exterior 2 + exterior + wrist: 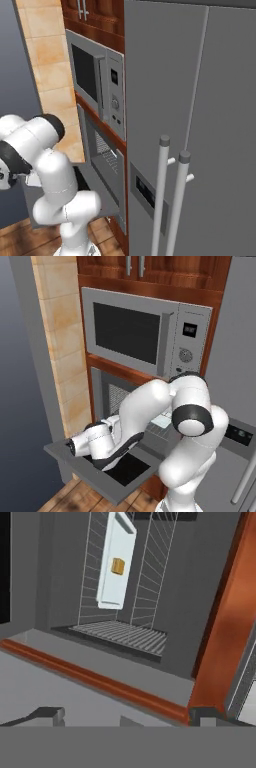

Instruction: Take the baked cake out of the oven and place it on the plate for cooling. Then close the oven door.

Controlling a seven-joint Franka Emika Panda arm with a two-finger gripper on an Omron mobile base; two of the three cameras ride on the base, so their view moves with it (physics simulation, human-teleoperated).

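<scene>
The oven stands open below the microwave, and its wire rack shows in the hand view. A small orange-brown cake sits on a white tray on that rack; the tray also peeks out behind my arm. The oven door lies folded down flat, black glass facing up. My gripper hovers low over the door's left end, well short of the cake. In the hand view my gripper is open, with nothing between its dark tips. The plate is the white tray under the cake.
A grey microwave with a keypad hangs right above the oven. Reddish-brown cabinet trim frames the opening. A tall grey fridge with two bar handles stands close on the right. A tiled wall strip lies to the left.
</scene>
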